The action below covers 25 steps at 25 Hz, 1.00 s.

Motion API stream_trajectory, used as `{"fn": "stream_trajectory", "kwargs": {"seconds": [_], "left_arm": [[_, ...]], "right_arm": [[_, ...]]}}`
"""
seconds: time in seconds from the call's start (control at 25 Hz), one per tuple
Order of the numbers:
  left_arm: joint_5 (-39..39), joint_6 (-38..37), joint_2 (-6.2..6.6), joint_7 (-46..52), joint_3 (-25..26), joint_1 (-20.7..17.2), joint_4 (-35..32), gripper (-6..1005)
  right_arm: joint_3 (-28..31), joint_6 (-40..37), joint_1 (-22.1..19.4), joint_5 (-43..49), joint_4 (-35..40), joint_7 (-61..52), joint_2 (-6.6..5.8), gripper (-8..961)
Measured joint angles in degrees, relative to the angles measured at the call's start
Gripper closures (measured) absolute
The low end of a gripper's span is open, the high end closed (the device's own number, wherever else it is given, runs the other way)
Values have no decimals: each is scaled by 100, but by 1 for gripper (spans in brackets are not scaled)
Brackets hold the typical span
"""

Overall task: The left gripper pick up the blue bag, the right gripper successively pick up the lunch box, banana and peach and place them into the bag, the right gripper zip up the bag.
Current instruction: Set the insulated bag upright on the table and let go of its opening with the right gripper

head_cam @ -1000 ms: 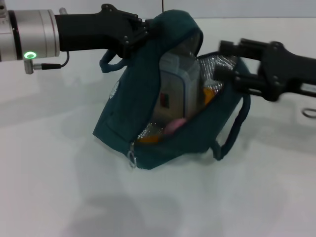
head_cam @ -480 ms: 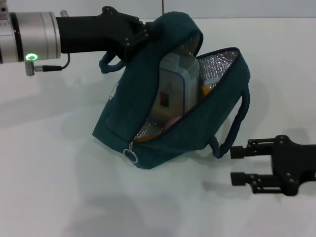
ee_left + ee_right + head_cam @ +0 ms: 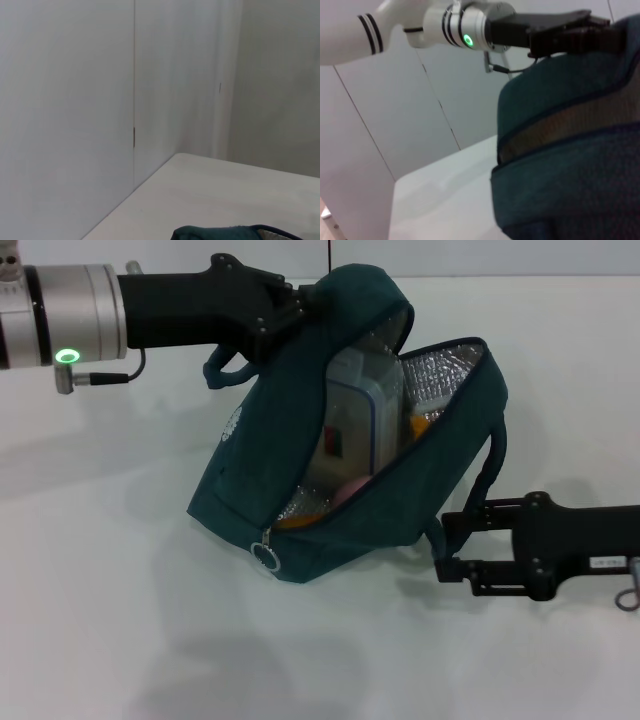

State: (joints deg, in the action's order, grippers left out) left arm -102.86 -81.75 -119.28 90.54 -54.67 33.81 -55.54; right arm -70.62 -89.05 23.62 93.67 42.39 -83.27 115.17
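The blue bag (image 3: 270, 480) hangs tilted with its base on the table and its mouth wide open. My left gripper (image 3: 300, 305) is shut on the bag's top edge and holds it up. Inside stand the grey lunch box (image 3: 355, 410), the pink peach (image 3: 348, 490) below it, and the yellow banana (image 3: 420, 425) to the right. The zipper pull (image 3: 264, 556) hangs at the bag's low front corner. My right gripper (image 3: 443, 545) is open and empty, low at the bag's right end beside the side strap (image 3: 480, 490). The bag also shows in the right wrist view (image 3: 570, 150).
The white table (image 3: 120, 620) stretches around the bag. In the left wrist view only a sliver of the bag's top (image 3: 225, 233), the table and the walls show. The right wrist view shows my left arm (image 3: 465, 25) above the bag.
My right gripper left the bag's mouth, dropped to table level at the right, then moved left up to the bag's lower right end. The bag and left arm stayed put.
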Motion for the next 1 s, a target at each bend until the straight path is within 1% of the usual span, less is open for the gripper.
{"fn": "stream_trajectory", "kwargs": {"seconds": [0.04,0.2,0.28,0.36,0.4,0.52,0.6,0.72,0.8,0.84,1.0], "left_arm": [[7,8,1,0,1,-3,0,956],[17,19,1,-3,1,-4,0,956],[20,20,1,-4,1,4,1,956],[22,19,-1,-8,0,8,10,956],[24,20,-3,-13,0,4,12,956],[27,21,-4,-32,1,-27,15,956],[29,20,-5,-83,1,-56,16,956],[54,17,-12,-179,4,-113,18,956],[121,8,-19,-294,5,-147,54,956],[172,1,-21,-356,4,-157,104,956],[378,-15,-14,-649,16,-165,390,956]], "right_arm": [[-35,37,94,36,-114,-1,-2,422],[-280,-26,782,202,-823,-14,1,465],[-312,-14,1017,282,-1088,-14,8,487],[-318,-5,1113,329,-1187,-14,11,508],[-315,-4,1125,348,-1189,-14,11,539],[-142,-5,966,319,-1103,-11,-7,633],[269,-67,755,298,-1003,16,-20,695],[1070,-318,401,204,-852,248,0,753],[1449,-600,203,-167,-896,672,11,792],[1558,-750,111,-430,-948,929,12,811],[1607,-1053,-36,-1158,-1111,1494,14,889]]}}
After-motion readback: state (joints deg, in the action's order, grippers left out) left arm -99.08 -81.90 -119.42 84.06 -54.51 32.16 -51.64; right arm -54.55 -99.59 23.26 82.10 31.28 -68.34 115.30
